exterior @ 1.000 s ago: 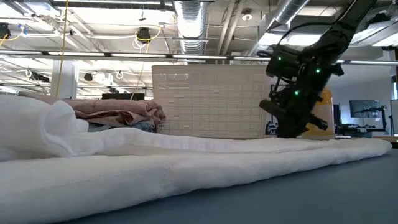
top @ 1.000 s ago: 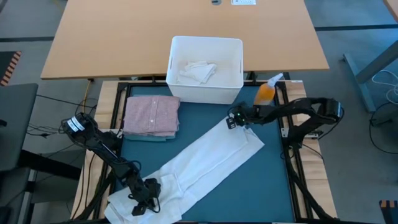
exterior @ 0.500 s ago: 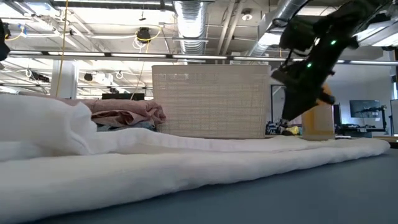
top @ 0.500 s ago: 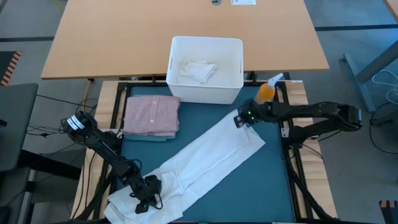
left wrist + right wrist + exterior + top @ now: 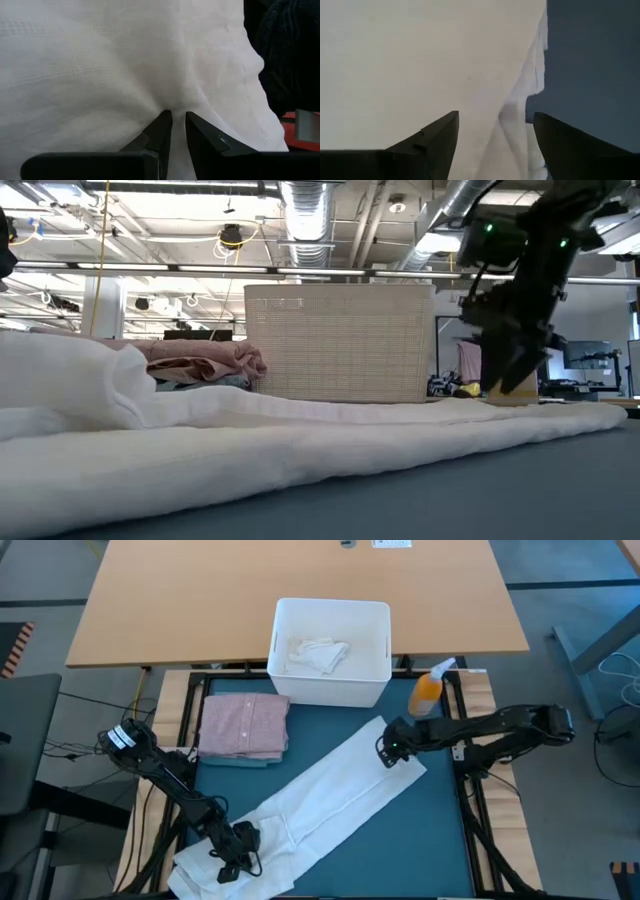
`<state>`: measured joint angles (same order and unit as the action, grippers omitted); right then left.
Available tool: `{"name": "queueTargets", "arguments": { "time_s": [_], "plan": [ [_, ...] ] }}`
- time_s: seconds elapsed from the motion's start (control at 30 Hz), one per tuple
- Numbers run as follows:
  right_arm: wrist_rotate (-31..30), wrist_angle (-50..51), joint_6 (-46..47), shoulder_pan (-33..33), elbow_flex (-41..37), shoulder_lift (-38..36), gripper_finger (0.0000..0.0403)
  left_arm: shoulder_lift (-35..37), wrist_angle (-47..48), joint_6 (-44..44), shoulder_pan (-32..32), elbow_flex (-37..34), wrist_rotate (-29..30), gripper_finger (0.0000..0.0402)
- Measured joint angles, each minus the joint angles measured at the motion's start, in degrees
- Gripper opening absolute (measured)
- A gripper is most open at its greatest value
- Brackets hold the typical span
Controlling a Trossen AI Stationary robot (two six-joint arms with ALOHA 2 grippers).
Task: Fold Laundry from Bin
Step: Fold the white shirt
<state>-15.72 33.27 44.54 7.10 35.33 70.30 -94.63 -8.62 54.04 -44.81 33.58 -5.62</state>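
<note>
Since a second ago the right gripper has let go of the far right end of the long white cloth, swung out and come back over that end; its fingers now stand wide apart with nothing between them, cloth and mat showing in the gap.

Largest first: the pale wooden worktop spans the far side, and the teal-blue mat covers the near working area. On the mat the white cloth lies flat as a long band, its long axis running diagonally from near left to far right. Its near-left end is partly hidden under the left gripper, whose fingers are pinched narrowly on a small fold of this cloth.

The white bin stands at the far edge of the mat, with a crumpled white piece inside it. Left of the bin, a folded dusty pink shirt rests on a light blue garment of which only a thin edge shows. An orange spray bottle stands right of the bin. In the low view the right gripper is in sight, its fingers pointing down toward the cloth.
</note>
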Motion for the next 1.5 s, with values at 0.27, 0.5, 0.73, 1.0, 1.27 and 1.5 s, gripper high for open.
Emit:
{"name": "queueTargets", "arguments": {
  "time_s": [0.27,0.5,0.73,1.0,1.27,1.5],
  "plan": [
    [1.9,1.1,-3.1,2.1,0.0,6.2,0.0287,0.0,-0.1,-0.1,-0.2,0.0,-0.4,0.0056],
    [4.2,0.7,-3.9,2.4,0.3,11.6,0.0286,0.0,-0.1,0.1,-0.2,0.0,-0.5,0.0057],
    [8.7,-1.0,-3.9,2.4,0.5,15.0,0.0237,0.0,-0.1,0.1,-0.2,0.0,-0.4,0.0057],
    [15.1,-4.1,-6.5,2.3,0.0,10.0,0.0022,0.0,0.5,-0.6,-0.1,0.5,0.3,0.0057],
    [8.3,13.1,-7.0,2.3,5.4,-1.3,0.0021,4.4,12.7,-4.5,1.2,3.9,4.4,0.0057],
    [1.2,26.2,-9.0,2.2,14.2,-6.0,0.0019,8.1,15.4,-8.5,2.5,4.8,10.4,0.0057]
  ]
}}
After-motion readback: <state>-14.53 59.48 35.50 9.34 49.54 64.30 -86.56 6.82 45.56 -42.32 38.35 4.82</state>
